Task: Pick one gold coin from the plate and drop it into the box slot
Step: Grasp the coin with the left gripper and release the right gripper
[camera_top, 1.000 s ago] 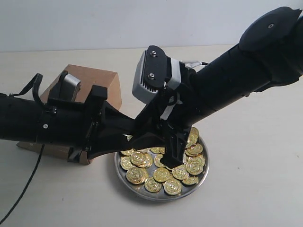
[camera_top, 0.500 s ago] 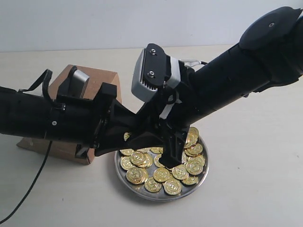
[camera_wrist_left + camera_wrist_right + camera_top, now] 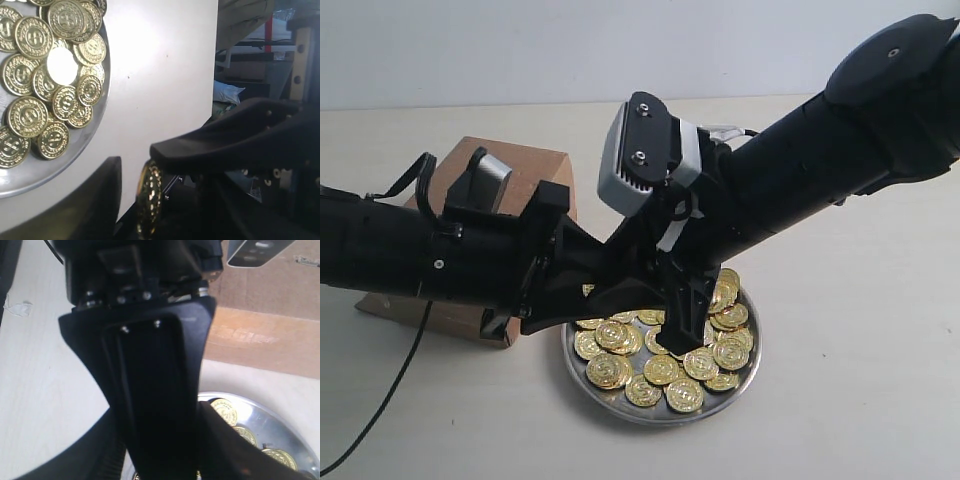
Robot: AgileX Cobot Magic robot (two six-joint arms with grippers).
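A gold coin stands on edge in the air between the jaws of my left gripper, with a gap to the near finger. A finger of my right gripper presses on the coin's top rim. In the exterior view the left gripper and the right gripper cross over the silver plate's left edge. The right wrist view is filled by the left gripper's body, which hides the right gripper's tips. The brown box sits behind the left arm, which hides its slot.
Several loose gold coins fill the plate. A black cable trails over the pale table at the left. The table's far edge, with clutter beyond it, shows in the left wrist view.
My left arm has slid to the right, bringing its open jaws around the coin at the plate's edge. The right arm and the coin have stayed where they were.
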